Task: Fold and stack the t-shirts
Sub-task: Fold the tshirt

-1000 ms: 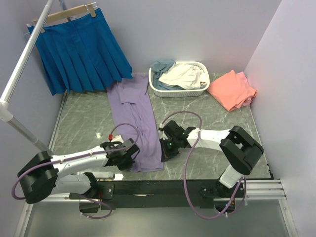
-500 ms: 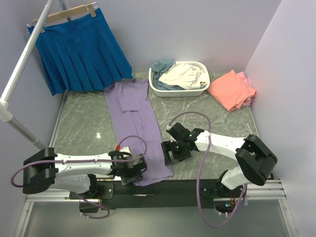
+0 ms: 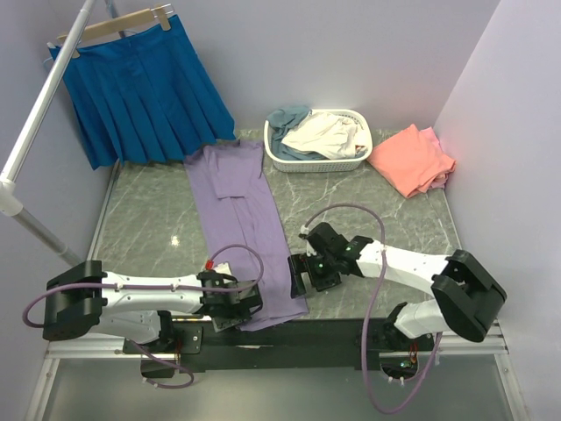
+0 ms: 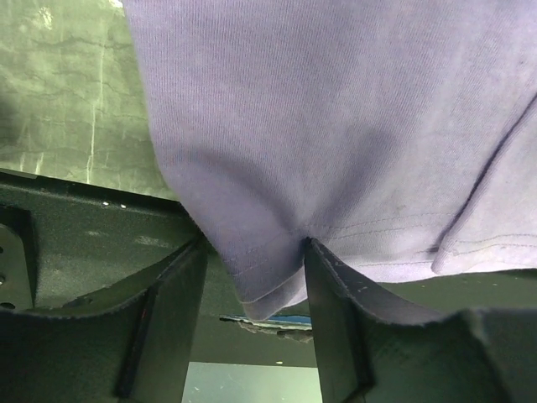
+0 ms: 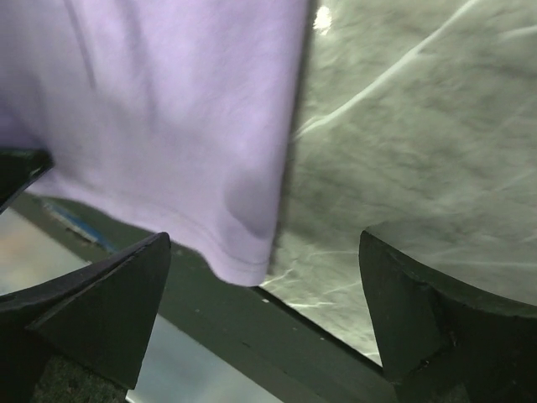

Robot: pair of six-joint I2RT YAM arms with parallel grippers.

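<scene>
A lavender t-shirt (image 3: 241,219) lies on the grey marble desk (image 3: 149,219) as a long narrow strip. It runs from the far side, just below the blue pleated skirt (image 3: 140,92) on its wooden hanger (image 3: 114,26), down to the near edge. Its hem reaches past that edge onto the black frame.

The left jaws sit at the hem's left corner. They stand apart, both fingers (image 4: 168,319) showing in the left wrist view, with the stitched corner of the shirt lying loose in the gap and not pinched.

The right jaws are low at the hem's right corner, spread wide. In the right wrist view the shirt's corner lies between the fingers (image 5: 101,311), nearer the left one, with bare marble before the other.

At the far side a white lattice basket (image 3: 316,163) holds a cream-white tee (image 3: 326,133) and a grey-blue tee (image 3: 287,118). To its right, coral-pink tees (image 3: 412,160) lie in a pile on the desk.
</scene>
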